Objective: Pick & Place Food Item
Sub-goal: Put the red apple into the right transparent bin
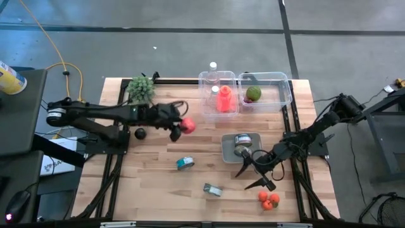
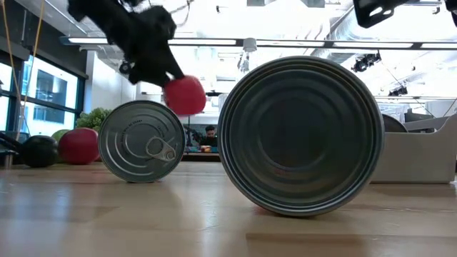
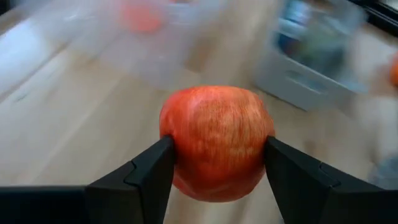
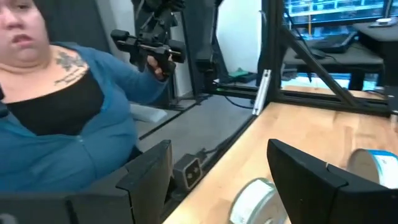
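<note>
Apple, red and round, sits clamped between the two fingers of the left gripper, lifted off the table near its middle, short of the two clear bins at the far edge. One bin holds what looks like a red bottle, the other a green fruit. Nearer the front, two cans lie on their sides. The right gripper hangs with its fingers spread and nothing between them, just beside a grey tray carrying a can, with small orange fruits close by.
</note>
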